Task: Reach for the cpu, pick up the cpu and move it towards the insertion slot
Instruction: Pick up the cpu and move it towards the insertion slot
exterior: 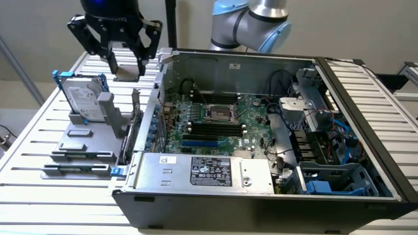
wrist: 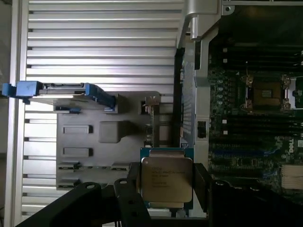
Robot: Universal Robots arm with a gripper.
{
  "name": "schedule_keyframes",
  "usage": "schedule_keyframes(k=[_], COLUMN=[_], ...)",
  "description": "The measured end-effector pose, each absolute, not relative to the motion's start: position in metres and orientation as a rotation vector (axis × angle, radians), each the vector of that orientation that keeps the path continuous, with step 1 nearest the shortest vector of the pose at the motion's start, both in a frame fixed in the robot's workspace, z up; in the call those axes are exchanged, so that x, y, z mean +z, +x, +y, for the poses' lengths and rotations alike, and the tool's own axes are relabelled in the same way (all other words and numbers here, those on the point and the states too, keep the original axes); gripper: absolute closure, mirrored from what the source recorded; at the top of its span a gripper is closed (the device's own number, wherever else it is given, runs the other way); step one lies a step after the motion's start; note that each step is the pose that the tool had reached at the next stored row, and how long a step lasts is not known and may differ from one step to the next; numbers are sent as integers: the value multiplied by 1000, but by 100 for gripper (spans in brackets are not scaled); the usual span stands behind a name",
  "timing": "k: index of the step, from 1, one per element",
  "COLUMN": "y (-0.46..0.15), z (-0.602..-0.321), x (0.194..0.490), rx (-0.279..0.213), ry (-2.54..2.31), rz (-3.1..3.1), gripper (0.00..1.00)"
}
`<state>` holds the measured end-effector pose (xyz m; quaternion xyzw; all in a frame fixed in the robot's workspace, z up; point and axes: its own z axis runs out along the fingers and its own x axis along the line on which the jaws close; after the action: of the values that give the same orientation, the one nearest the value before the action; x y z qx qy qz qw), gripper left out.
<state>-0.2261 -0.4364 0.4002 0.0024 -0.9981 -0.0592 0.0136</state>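
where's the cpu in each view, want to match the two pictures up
Exterior view: the cpu hangs between the pincer fingers, above the grey parts tray, off the exterior view's left of the open computer case.
Wrist view: the cpu sits flat-on between the dark pincer fingers, lettering visible.
Shared landmark: the upright hard drive with its blue-trimmed bracket, seen edge-on in the wrist view.

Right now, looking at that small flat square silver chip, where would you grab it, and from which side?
By two opposite edges, coming from above. The small flat square silver chip is thin with a broad flat metal top, so only its green rim offers a pinch. The black gripper already holds it this way, fingers on its sides, above the slatted metal table.
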Motion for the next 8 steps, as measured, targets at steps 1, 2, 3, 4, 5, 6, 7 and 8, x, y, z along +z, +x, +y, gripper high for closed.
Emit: schedule_keyframes(k=[1,2,3,4,5,6,7,8], y=[-221,-217,-213,-208,-203,-199,-194,-190], z=[-436,-436,-436,-436,-436,-436,-436,-436], x=[400,400,400,400,400,400,400,400], rx=[-190,-194,-199,-203,-207,-209,-211,-213], ry=[8,8,8,8,8,8,8,8], rz=[-3109,-3108,-3108,-3108,-3108,-3107,-3107,-3107], gripper=[46,46,46,46,46,46,46,46])
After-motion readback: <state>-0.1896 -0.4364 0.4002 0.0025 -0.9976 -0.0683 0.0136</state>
